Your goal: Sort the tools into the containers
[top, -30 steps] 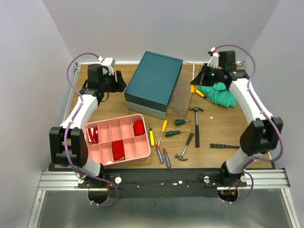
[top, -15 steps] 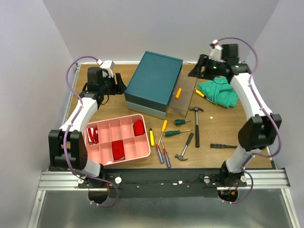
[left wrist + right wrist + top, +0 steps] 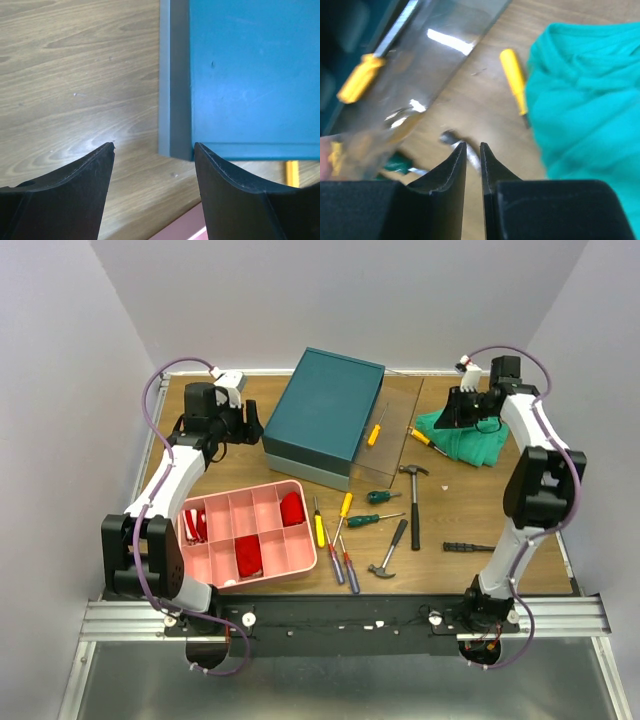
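The dark teal box stands at the back middle, and its clear drawer is pulled out to the right. An orange-handled screwdriver lies in that drawer and also shows in the right wrist view. My right gripper hovers over the green cloth's left edge, shut and empty. My left gripper is open and empty beside the box's left side. Two hammers, several screwdrivers and a black T-shaped tool lie on the table in front.
A green cloth lies at the back right with a yellow screwdriver at its edge. A pink compartment tray with red items sits at the front left. The teal box fills the right of the left wrist view.
My right gripper let go of the orange screwdriver, which now lies in the clear drawer, and drew back to the right over the cloth. The left arm barely moved.
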`<state>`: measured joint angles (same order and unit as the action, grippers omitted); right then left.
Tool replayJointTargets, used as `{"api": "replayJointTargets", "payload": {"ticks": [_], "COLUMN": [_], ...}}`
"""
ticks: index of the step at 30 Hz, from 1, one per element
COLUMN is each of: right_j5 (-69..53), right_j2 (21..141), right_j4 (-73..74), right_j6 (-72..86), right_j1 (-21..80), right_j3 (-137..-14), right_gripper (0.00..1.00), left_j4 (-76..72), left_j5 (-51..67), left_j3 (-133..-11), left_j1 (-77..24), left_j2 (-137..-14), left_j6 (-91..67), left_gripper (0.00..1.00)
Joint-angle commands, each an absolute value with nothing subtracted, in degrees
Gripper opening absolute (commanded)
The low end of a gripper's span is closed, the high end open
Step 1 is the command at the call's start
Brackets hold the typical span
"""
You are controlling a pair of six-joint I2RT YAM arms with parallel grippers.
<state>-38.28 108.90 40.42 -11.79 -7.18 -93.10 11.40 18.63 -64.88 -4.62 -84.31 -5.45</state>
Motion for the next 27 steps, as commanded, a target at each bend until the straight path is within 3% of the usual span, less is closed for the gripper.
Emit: {"api": "replayJointTargets", "payload": {"ticks": [1,12,27], "right_j5": [-39.38,-38.59,-24.71], "right_j2": [117.5,125.16,127.0], "right_j4": [43.42,42.98,42.11], "right_j6": [-18.46,-18.11,-21.98], "right_j1": [-7.38,-7.21,-6.94], "right_j3": [-101.14,-105.38,-105.21], "right_gripper": [0.24,0.22,0.18], "left_j4": [15.81,19.34,19.16], "left_j5": [17.93,15.29,14.76], "left_j3": [-64.95,-65.48,-66.27], "left_j1": [-3.43,-3.16,-3.16], "left_j2": [-83.32,-83.41,-84.55], "left_j6": [3.77,6.76,6.16], "left_gripper": [0.74,0.75,0.75]}}
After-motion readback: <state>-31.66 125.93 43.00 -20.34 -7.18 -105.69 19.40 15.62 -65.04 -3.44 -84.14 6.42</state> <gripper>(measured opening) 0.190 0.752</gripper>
